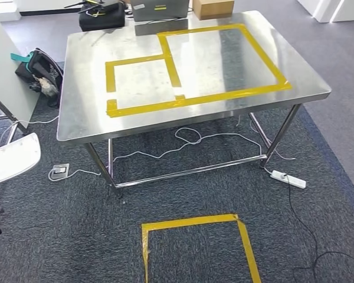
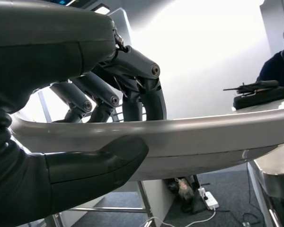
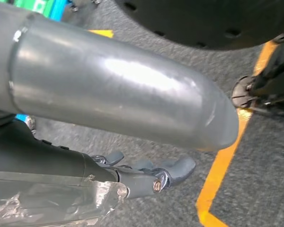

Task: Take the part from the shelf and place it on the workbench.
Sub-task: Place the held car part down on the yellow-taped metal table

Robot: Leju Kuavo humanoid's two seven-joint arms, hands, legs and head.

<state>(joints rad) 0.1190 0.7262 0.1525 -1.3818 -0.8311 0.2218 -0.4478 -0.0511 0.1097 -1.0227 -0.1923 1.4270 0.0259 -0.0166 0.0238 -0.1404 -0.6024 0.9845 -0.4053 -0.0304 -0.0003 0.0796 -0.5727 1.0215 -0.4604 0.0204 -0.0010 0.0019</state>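
1. White plastic, bare and glossy: a long curved white plastic part (image 2: 212,135), rounded at the end (image 3: 115,90), held up in the air and not yet on the bench.
2. Probably stiff and fairly light, judging by the thin section. Likely slippery too, given the smooth skin with no ridge or handle to hook onto. Perhaps fragile, and liable to crack or scratch if dropped.
3. Best gripped around the body, well in from the ends. Its length would probably make it swing or tip if taken at one tip only.
4. Gripped by the left hand (image 2: 80,94), with the fingers (image 2: 144,90) curled over the top and the thick thumb (image 2: 97,161) pressed underneath.
5. Right hand (image 3: 144,177) empty and away from the part, fingers stretched out with carpet showing between them and the thumb.
6. Ahead, a shiny stainless-steel workbench (image 1: 77,127) marked with rectangles of yellow tape (image 1: 197,100). Nearer, a yellow taped square (image 1: 189,223) on dark grey carpet (image 1: 77,236).
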